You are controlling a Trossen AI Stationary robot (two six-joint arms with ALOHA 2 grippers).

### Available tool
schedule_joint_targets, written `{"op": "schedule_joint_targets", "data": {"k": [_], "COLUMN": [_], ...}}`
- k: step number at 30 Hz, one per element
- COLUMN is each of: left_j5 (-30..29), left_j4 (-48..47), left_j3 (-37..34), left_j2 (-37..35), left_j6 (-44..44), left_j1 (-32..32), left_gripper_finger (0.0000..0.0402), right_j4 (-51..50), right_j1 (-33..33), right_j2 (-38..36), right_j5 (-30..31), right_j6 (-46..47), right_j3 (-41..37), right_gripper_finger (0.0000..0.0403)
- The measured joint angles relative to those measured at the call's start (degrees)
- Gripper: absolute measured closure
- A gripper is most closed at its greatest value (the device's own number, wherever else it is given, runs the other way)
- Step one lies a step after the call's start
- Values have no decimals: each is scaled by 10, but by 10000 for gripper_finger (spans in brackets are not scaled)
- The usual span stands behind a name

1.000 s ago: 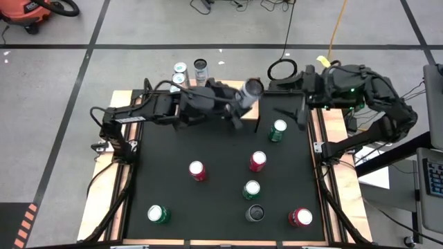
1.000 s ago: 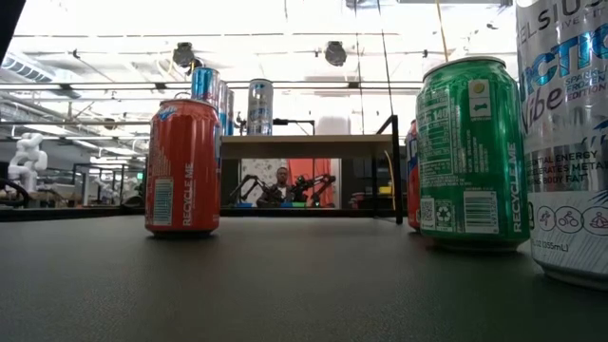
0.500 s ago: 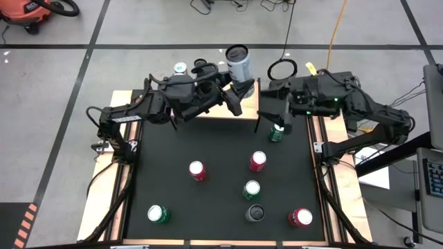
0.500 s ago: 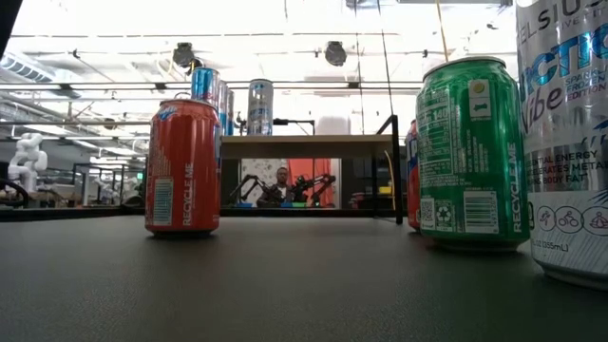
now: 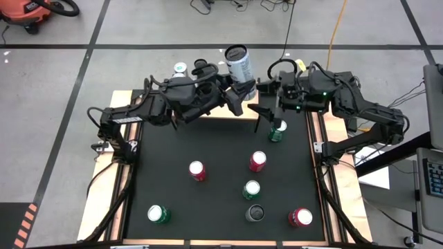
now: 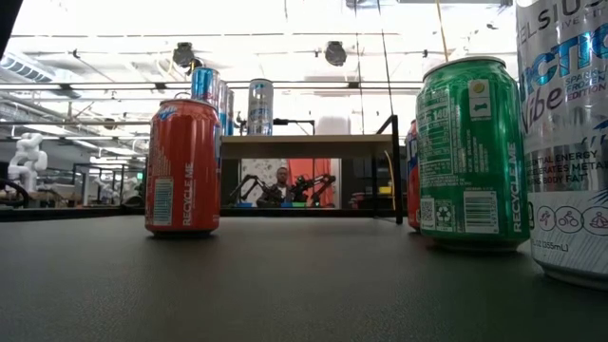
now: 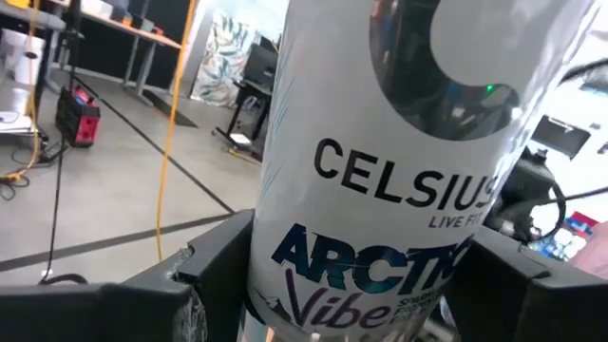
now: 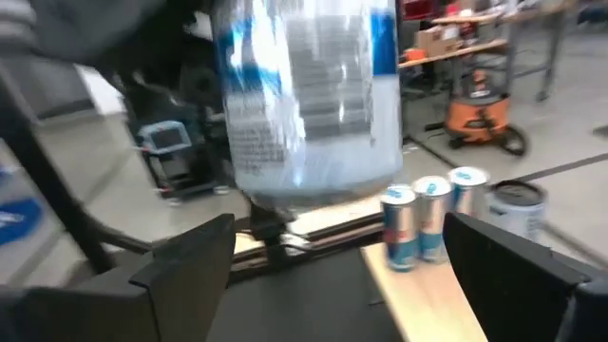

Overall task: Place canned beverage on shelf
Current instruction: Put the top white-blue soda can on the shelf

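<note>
White and blue Celsius can (image 5: 238, 63) sits pinched in my left jaws (image 5: 239, 88), raised over the wooden shelf (image 8: 418, 285). My right jaws (image 5: 266, 116) hang spread beside it. A crooked release could topple it into the cans (image 8: 429, 218) already standing there.

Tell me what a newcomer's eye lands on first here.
First, the tall white Celsius can held by the left end effector above the table's far edge, by the shelf. Next, the right end effector, open, just beside it and above a green can. Then the red, green and dark cans scattered upright over the black tabletop.
</note>
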Motion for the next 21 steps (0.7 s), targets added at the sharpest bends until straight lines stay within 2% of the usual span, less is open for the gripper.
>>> {"op": "schedule_joint_targets", "data": {"k": [4,10,17,21], "left_j5": [-15,-46,-75,-88], "left_j4": [-4,-1,5,3], "left_j3": [0,0,1,1], "left_j2": [0,5,21,31], "left_j6": [0,0,0,0], "left_j1": [1,0,2,2], "left_gripper_finger": [130,130,130,130], "right_j4": [9,9,24,26], "right_j1": [5,3,3,4], "right_j2": [0,2,19,26], "right_j5": [40,44,73,111], "right_j6": [-52,-59,-112,-119], "right_j3": [0,0,0,0], "right_gripper_finger": [44,7,4,6]}}
